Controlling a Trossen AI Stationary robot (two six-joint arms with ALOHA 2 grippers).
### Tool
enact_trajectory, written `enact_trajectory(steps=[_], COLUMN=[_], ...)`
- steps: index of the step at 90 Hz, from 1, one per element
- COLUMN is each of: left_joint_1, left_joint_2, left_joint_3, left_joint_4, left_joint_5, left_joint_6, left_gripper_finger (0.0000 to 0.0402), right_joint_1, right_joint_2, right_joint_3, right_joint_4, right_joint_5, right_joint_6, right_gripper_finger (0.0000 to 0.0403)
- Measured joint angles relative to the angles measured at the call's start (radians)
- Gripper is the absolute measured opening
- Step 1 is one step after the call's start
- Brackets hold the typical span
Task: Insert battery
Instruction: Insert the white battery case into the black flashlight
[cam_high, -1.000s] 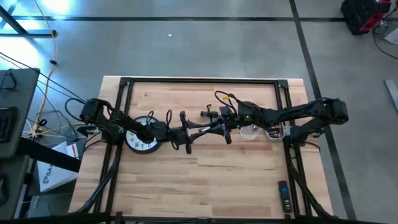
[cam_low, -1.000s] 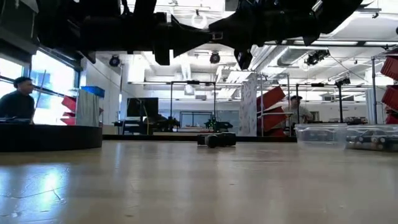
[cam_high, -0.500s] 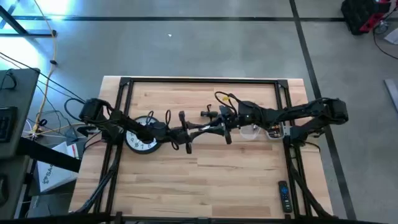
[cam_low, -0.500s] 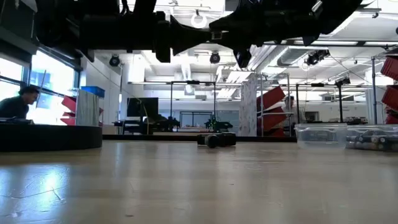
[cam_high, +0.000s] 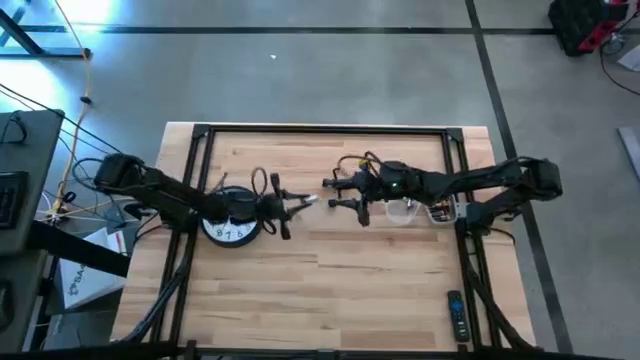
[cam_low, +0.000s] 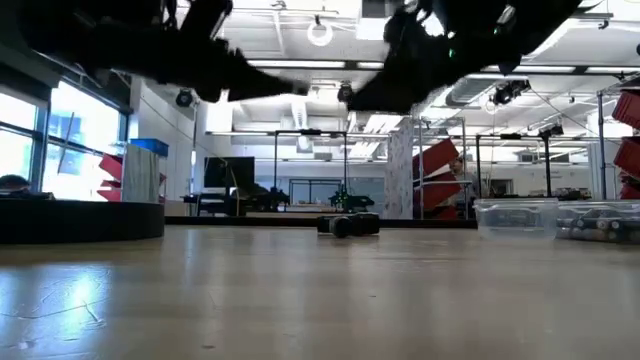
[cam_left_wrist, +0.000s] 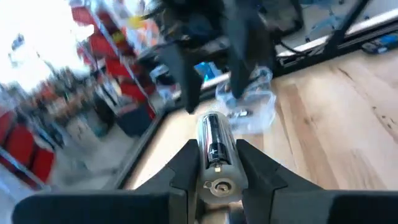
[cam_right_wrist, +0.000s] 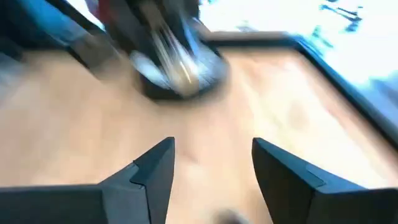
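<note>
Above the bench (cam_high: 330, 270), one battery (cam_left_wrist: 214, 149) sits clamped in the left claw (cam_high: 300, 200) over the middle, one clock (cam_high: 231, 229) lies half hidden under that arm, and the right claw (cam_high: 343, 192) hangs nearby, fingers (cam_right_wrist: 155, 165) spread and empty, its view badly blurred

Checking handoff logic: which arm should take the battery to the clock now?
Left. The left gripper is shut on the battery and hangs beside the clock. The right gripper is open and empty, farther from the clock in the high view.
</note>
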Motion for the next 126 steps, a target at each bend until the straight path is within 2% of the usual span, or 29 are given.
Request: enact_trajectory(steps=[8, 19, 39, 59, 72, 96, 108, 119, 126], left_joint_1=[0.074, 0.161, 0.235, 0.258, 0.27, 0.278, 0.278, 0.278, 0.278], left_joint_2=[-0.001, 0.031, 0.118, 0.222, 0.259, 0.26, 0.259, 0.251, 0.224], left_joint_3=[-0.021, -0.043, -0.053, -0.052, -0.052, -0.052, -0.052, -0.052, -0.051], left_joint_4=[-0.016, -0.011, 0.037, 0.161, 0.219, 0.223, 0.23, 0.222, 0.158], left_joint_5=[0.091, 0.184, 0.32, 0.392, 0.431, 0.452, 0.497, 0.507, 0.506], left_joint_6=[-0.083, -0.157, -0.212, -0.237, -0.265, -0.28, -0.289, -0.297, -0.296], left_gripper_finger=[0.0062, 0.0063, 0.0063, 0.0064, 0.0064, 0.0064, 0.0064, 0.0064, 0.0064], right_joint_1=[-0.017, -0.062, -0.175, -0.228, -0.232, -0.225, -0.225, -0.204, -0.177], right_joint_2=[0.053, 0.141, 0.231, 0.304, 0.352, 0.371, 0.371, 0.36, 0.325], right_joint_3=[0.0, -0.001, -0.001, 0.0, 0.0, 0.0, 0.001, 0.001, -0.002], right_joint_4=[-0.009, -0.024, -0.021, 0.001, 0.019, 0.084, 0.071, 0.057, 0.029], right_joint_5=[0.053, 0.063, -0.019, -0.098, -0.104, -0.129, -0.13, -0.132, -0.14], right_joint_6=[-0.061, -0.143, -0.192, -0.193, -0.187, -0.218, -0.181, -0.13, -0.123], right_gripper_finger=[0.0183, 0.0183, 0.0184, 0.0184, 0.0179, 0.0136, 0.0112, 0.011, 0.011])
